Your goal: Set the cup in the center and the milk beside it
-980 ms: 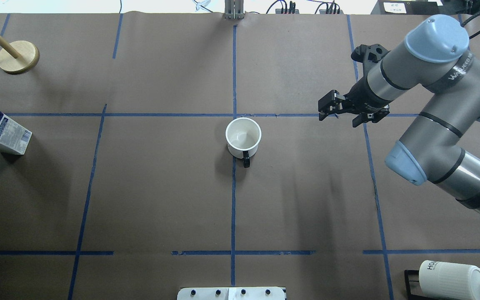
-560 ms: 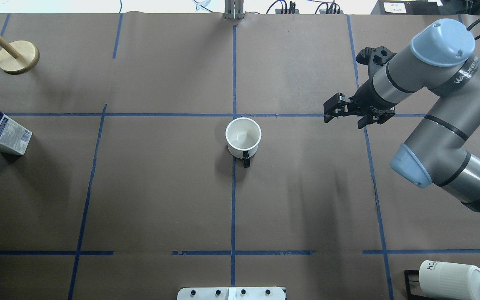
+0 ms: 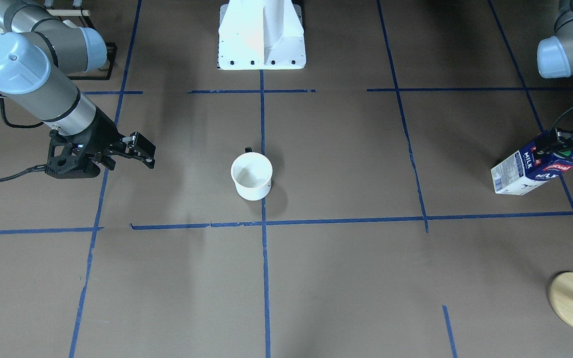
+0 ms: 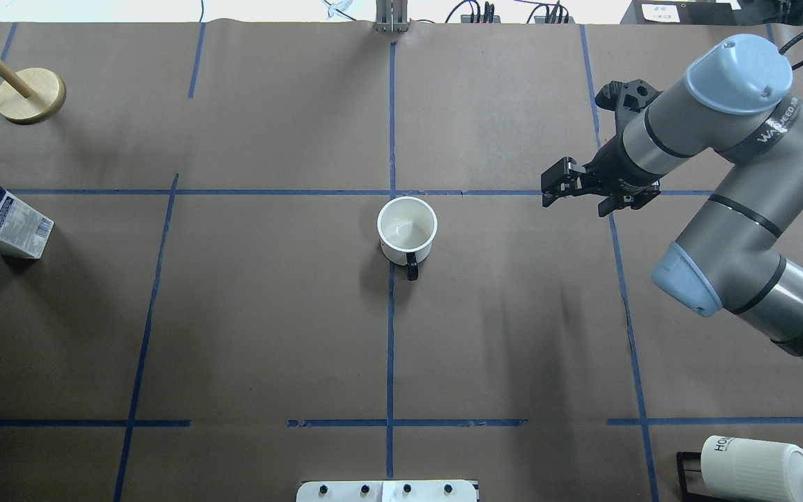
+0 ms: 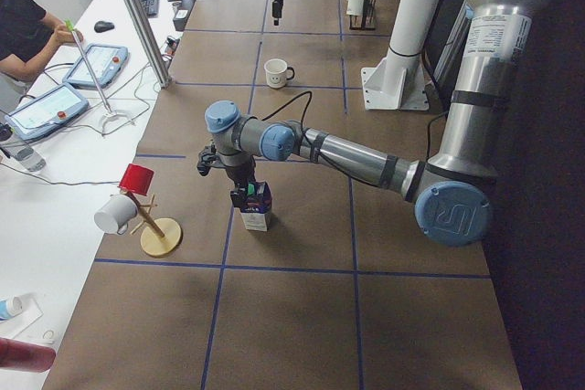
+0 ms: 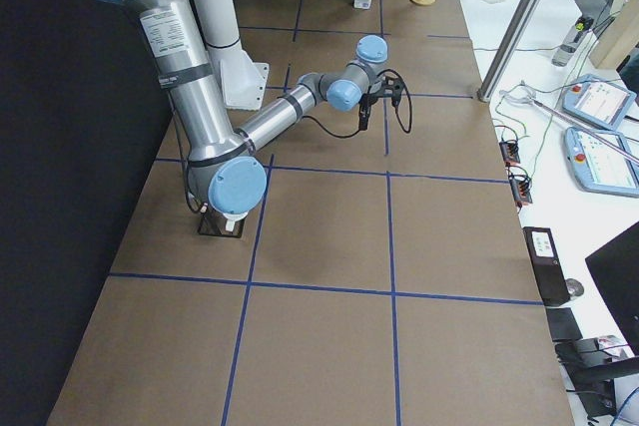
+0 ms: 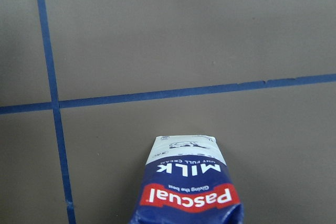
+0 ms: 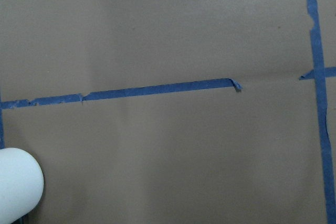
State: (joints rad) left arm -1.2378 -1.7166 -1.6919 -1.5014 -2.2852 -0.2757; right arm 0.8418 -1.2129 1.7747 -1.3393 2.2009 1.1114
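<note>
Brown table (image 4: 269, 314) gridded in blue tape (image 4: 269, 192): the cup (image 4: 407, 231) upright and empty at the center (image 4: 366, 183); the milk (image 4: 8, 223) standing closed near the left edge. Astride the milk's top, left gripper (image 3: 563, 148), grip not determinable; right gripper (image 4: 546, 192) fully spread, empty, toward the right edge. Versus 1.0 s ago: left gripper newly at the milk, right gripper withdrawn slightly toward that edge, cup and milk unmoved.

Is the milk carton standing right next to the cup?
No, the milk carton stands far off to one side of the cup.
</note>
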